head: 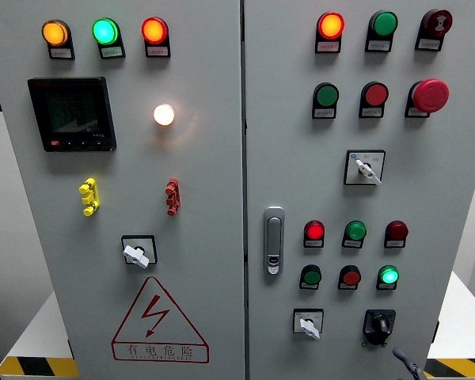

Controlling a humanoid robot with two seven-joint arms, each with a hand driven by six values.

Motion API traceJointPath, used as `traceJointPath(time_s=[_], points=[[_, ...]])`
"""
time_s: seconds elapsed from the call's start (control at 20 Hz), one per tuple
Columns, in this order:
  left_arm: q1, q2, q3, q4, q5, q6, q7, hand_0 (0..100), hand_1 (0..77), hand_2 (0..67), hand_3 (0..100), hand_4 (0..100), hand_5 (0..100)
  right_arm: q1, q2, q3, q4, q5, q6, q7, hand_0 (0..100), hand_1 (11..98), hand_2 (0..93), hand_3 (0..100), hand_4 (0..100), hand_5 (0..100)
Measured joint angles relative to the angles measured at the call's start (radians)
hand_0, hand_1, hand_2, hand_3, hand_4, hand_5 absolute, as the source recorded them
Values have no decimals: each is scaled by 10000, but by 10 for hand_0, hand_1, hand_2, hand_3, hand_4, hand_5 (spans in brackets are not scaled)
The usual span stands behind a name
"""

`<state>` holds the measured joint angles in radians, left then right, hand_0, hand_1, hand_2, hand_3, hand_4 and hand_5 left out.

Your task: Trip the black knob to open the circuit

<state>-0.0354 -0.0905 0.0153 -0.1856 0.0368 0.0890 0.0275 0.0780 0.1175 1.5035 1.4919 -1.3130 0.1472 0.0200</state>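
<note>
My right robot hand only just shows at the bottom edge, right of the middle: a grey finger tip or two, too little to tell whether the fingers are spread or curled. It sits just below and to the right of the black knob, not touching it. The knob is low on the right door of the cabinet, with bare grey panel to its right. To its left is a white knob; I count three white knobs in all. Above the black knob are two rows of three round lamps each. A door handle stands near the seam between the doors.
</note>
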Motion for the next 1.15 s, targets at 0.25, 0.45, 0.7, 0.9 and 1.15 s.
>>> traceJointPath(time_s=[0.25,0.45,0.7,0.9,1.15], points=[[-2,0,0,0,0,0,-1,0,0,195,262,99,86,-799,-54,-2,785,-108,0,8,1000,400,16,255,184,380],[-4,0,0,0,0,0,-1,0,0,195,262,99,86,-1419,-25,22,1468,-355,0,16,1000,400,24,200,146,327],[1,0,0,0,0,0,1,0,0,195,262,99,86,-1573,17,28,1811,-476,0,17,1000,399,30,168,122,280],[1,0,0,0,0,0,1,0,0,195,262,99,86,-1587,76,22,1829,-719,0,16,1000,399,32,163,117,267],[-1,0,0,0,0,0,1,0,0,195,262,99,86,-1731,97,-23,1845,-768,0,16,1000,396,34,162,118,262]])
